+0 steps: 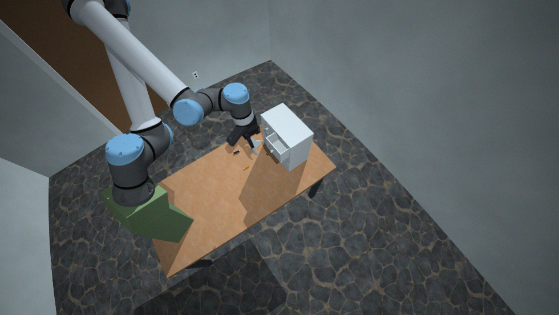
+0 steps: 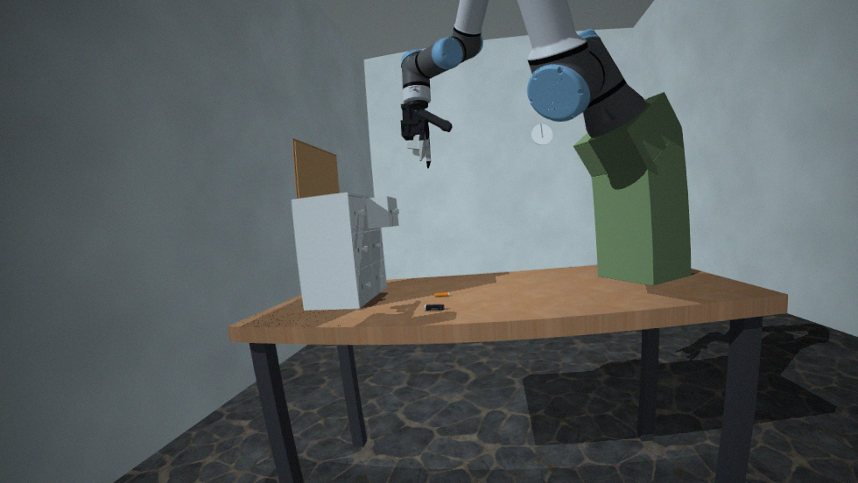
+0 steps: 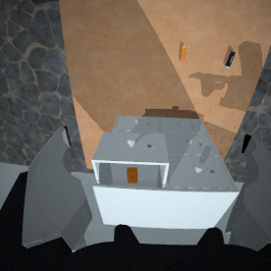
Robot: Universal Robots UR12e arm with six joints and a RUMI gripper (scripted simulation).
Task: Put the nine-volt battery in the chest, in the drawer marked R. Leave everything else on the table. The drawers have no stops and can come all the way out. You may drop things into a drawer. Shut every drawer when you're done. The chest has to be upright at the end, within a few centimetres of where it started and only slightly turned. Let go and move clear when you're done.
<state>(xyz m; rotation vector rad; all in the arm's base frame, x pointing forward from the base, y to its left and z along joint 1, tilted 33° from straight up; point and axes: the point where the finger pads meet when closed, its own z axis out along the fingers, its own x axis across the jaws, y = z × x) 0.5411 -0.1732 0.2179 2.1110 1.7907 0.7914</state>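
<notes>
The white chest point(image 1: 288, 125) point(image 2: 327, 255) point(image 3: 164, 208) stands upright at one end of the table. One top-row drawer point(image 2: 379, 212) point(image 3: 110, 146) is pulled out; the other drawers look shut. The drawer letters are too small to read. In the wrist view, an orange-brown rectangular block point(image 3: 132, 175), which looks like the nine-volt battery, lies inside the open drawer. My gripper point(image 2: 421, 157) point(image 3: 156, 131) is open and empty, pointing down, above the height of the chest and out in front of it. In the top view its fingers hang beside the chest's front.
A small orange cylinder point(image 1: 246, 168) point(image 2: 441, 294) point(image 3: 183, 53) and a black cylinder point(image 1: 236, 152) point(image 2: 433, 307) point(image 3: 230, 59) lie on the table point(image 1: 211, 195) point(image 2: 540, 299) in front of the chest. The green arm base point(image 1: 156, 225) point(image 2: 624, 227) stands at the opposite end.
</notes>
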